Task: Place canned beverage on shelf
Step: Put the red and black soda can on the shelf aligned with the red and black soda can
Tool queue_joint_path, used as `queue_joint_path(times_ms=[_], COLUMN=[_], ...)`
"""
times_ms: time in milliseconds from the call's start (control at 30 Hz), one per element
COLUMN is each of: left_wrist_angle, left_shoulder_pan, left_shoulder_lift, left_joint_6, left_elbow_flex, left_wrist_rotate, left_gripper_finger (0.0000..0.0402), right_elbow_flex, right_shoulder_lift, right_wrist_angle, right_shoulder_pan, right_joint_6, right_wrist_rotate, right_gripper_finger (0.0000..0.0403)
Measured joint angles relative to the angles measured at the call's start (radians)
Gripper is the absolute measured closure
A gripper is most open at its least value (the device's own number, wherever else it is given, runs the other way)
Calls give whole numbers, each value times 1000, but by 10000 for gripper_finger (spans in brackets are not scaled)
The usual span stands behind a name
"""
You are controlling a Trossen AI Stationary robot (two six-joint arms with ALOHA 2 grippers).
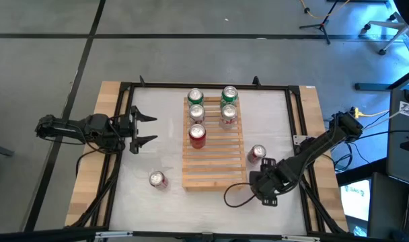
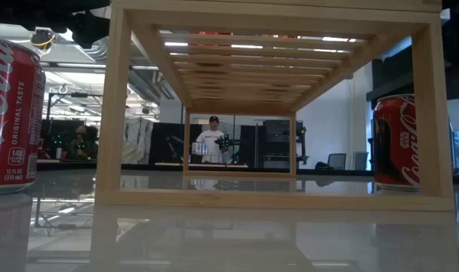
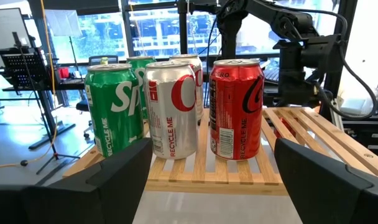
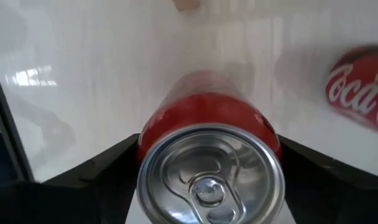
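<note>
1. From above, my left gripper (image 1: 148, 130) hung over the table's left side with its fingers spread wide, pointing at the shelf (image 1: 213, 163) and well clear of it. Five cans stood on the shelf: two green, two silver, one red (image 1: 197, 135). My right gripper (image 1: 261, 169) sat by the shelf's right edge, around a red can (image 1: 257, 153) standing on the white table (image 1: 151, 151). Another red can (image 1: 157, 179) stood left of the shelf.

2. At table height, the shelf's wooden frame (image 2: 275, 198) filled the middle, with a red can on either side (image 2: 12, 113) (image 2: 398, 142). A person showed far behind.

3. Past my left fingers (image 3: 117, 177), parted and empty, the shelf's cans stood in a row ahead, untouched.

4. At my right wrist, the can's top (image 4: 211, 177) lay squarely between my two fingers (image 4: 99, 171). The fingers flanked its sides, but I could not tell whether they touched. A second red can (image 4: 360, 87) lay farther off.
</note>
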Motion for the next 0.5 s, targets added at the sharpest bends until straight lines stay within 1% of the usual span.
queue_joint_path(times_ms=[100, 333, 500], left_wrist_angle=[0, 0, 0], left_shoulder_pan=[0, 0, 0], left_shoulder_lift=[0, 0, 0], left_joint_6=[0, 0, 0], left_elbow_flex=[0, 0, 0], left_wrist_rotate=[0, 0, 0], left_gripper_finger=[72, 72, 72], right_elbow_flex=[0, 0, 0], right_shoulder_lift=[0, 0, 0], right_wrist_angle=[0, 2, 2], right_shoulder_pan=[-1, -1, -1], right_joint_6=[-110, -365, -486], right_wrist_rotate=[2, 1, 1], right_gripper_finger=[71, 93, 91])
